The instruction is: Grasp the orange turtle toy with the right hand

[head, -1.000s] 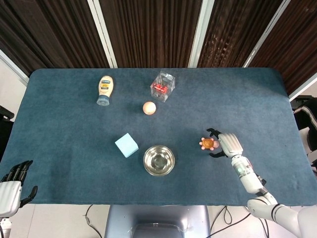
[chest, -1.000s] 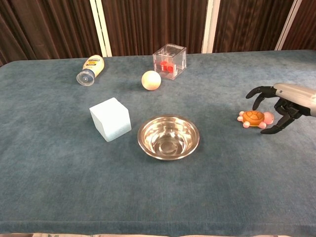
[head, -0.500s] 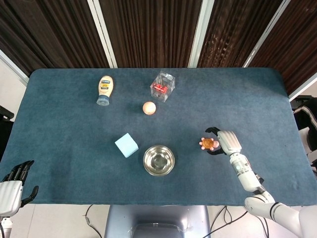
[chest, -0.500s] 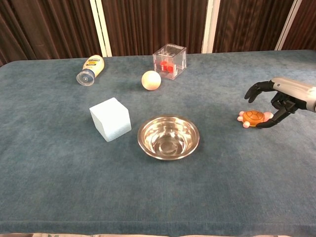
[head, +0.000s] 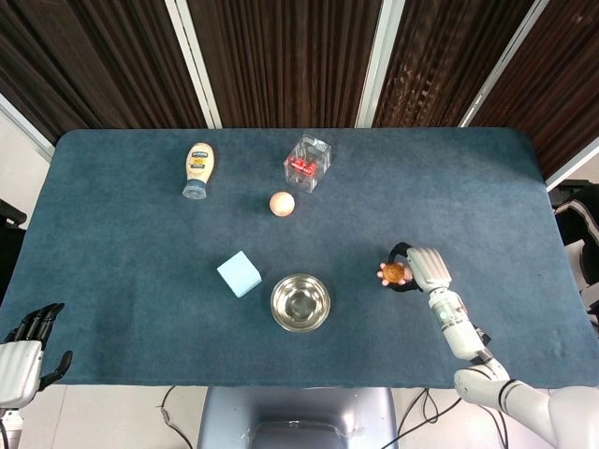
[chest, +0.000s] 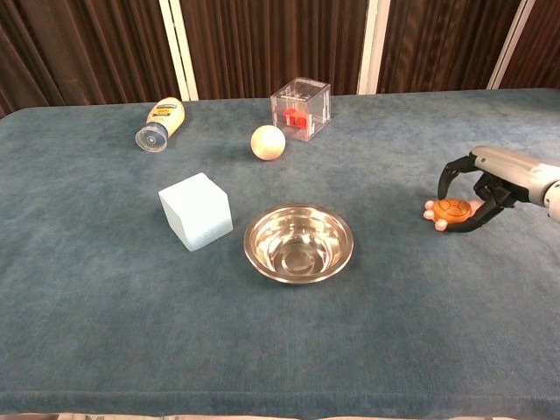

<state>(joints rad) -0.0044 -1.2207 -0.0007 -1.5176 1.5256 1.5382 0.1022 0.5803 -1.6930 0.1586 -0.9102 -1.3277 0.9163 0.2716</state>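
The left hand hangs off the table's near left corner, fingers apart, holding nothing. A pale blue cube and a steel bowl sit mid-table. At the right, the right hand wraps its dark fingers around the orange turtle toy.
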